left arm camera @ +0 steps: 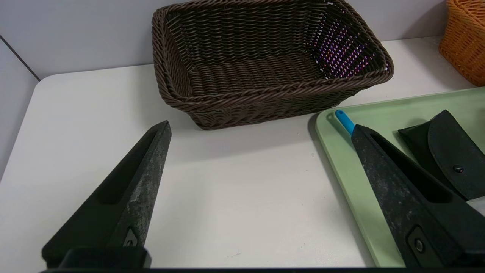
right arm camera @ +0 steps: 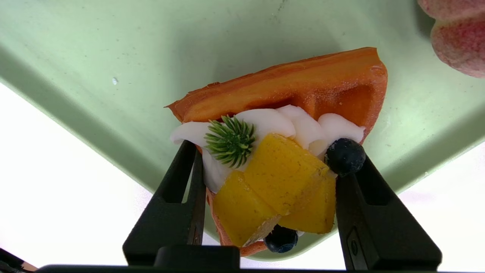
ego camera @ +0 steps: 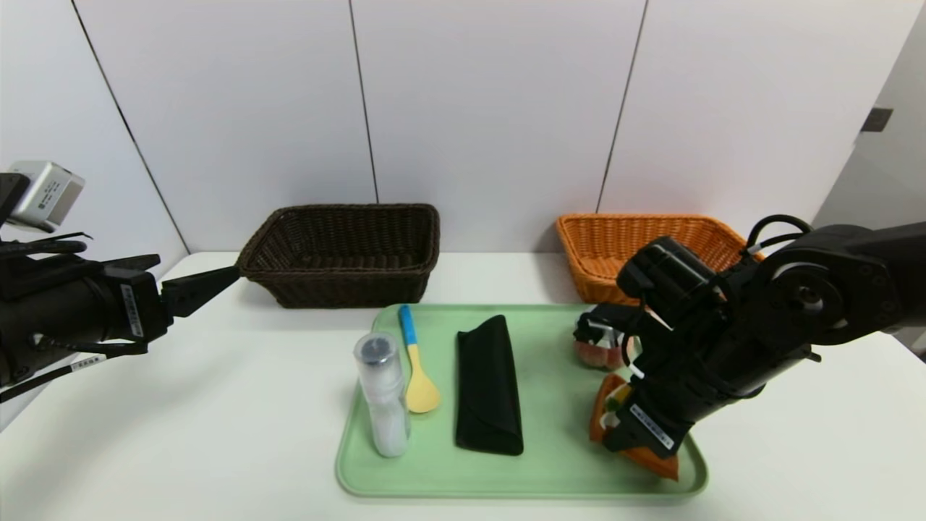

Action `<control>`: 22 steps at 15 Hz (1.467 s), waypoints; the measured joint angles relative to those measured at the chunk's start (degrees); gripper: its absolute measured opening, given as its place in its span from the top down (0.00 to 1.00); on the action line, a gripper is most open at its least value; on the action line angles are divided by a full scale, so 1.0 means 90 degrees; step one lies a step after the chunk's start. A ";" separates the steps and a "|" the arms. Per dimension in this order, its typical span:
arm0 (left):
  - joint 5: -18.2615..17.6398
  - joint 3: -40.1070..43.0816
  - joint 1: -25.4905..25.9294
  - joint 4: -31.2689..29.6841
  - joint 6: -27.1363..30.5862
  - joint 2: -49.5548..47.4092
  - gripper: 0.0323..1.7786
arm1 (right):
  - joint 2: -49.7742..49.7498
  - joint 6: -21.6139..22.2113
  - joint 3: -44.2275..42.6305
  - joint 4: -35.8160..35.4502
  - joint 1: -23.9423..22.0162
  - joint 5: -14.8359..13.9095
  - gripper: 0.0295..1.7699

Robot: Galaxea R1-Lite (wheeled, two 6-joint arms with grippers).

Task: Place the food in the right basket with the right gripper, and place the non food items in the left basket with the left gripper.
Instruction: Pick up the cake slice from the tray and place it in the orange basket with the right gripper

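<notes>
The step in hand is the pick-up of a food item: the right claw (right arm camera: 265, 178) points steeply down at the near right corner of the green tray (ego camera: 550, 463), and its two fingers (right arm camera: 182, 197) are clamped on either side of the waffle dessert (right arm camera: 288, 151), a folded orange waffle filled with white cream, mango cubes and blueberries. The dessert appears not yet lifted; whether it still bears on the tray floor cannot be confirmed. In my judgement the next move calls for a straight lift clear of the tray rim, then a carry back and to the right over the orange basket (ego camera: 636, 246), with the grip kept firm since the filling gives the fingers an uneven surface. A second food item, a pink peach-like piece (ego camera: 600, 352), lies on the tray just behind the claw. The non-food items remain on the tray: a clear tube with a dark cap (ego camera: 383, 394), a yellow spoon with a blue handle (ego camera: 417, 362) and a black case (ego camera: 488, 383). The dark brown basket (left arm camera: 265, 64) on the counter (ego camera: 181, 420) holds nothing; no contents show in the visible part of the orange basket. The left claw (ego camera: 210, 286) hangs idle at the left, fingers spread wide, holding nothing.
</notes>
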 joint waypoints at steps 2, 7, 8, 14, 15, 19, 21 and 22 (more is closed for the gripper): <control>0.0000 0.0000 0.0005 0.0000 -0.0001 0.0008 0.05 | -0.0129 -0.0003 -0.0014 -0.0009 0.0051 0.0007 0.51; 0.0007 -0.0005 0.0005 0.0000 -0.0007 0.0009 0.05 | -0.0975 0.0073 -0.0349 -0.0014 0.0325 0.0060 0.52; 0.0007 -0.0012 0.0005 -0.0012 -0.0001 0.0020 0.05 | -0.1158 0.0095 -0.0543 -0.0016 0.0340 0.0056 0.52; -0.0008 -0.0027 -0.0001 -0.0559 0.0009 0.0382 0.05 | -0.1372 0.0263 -0.2188 -0.0028 -0.0802 0.0077 0.52; -0.0009 -0.0027 -0.0001 -0.0576 0.0008 0.0435 0.05 | -0.1226 0.0272 -0.2503 -0.0026 -0.1084 0.0084 0.52; -0.0008 -0.0012 -0.0004 -0.0581 0.0008 0.0551 0.05 | -0.0451 0.0299 -0.3545 -0.0031 -0.1940 0.0047 0.52; -0.0022 -0.0015 -0.0004 -0.0581 0.0008 0.0581 0.05 | 0.0009 0.0371 -0.4028 -0.0024 -0.2297 0.0024 0.52; -0.0027 -0.0018 -0.0004 -0.0581 0.0005 0.0591 0.05 | 0.0226 0.0425 -0.4237 -0.0024 -0.2460 0.0019 0.52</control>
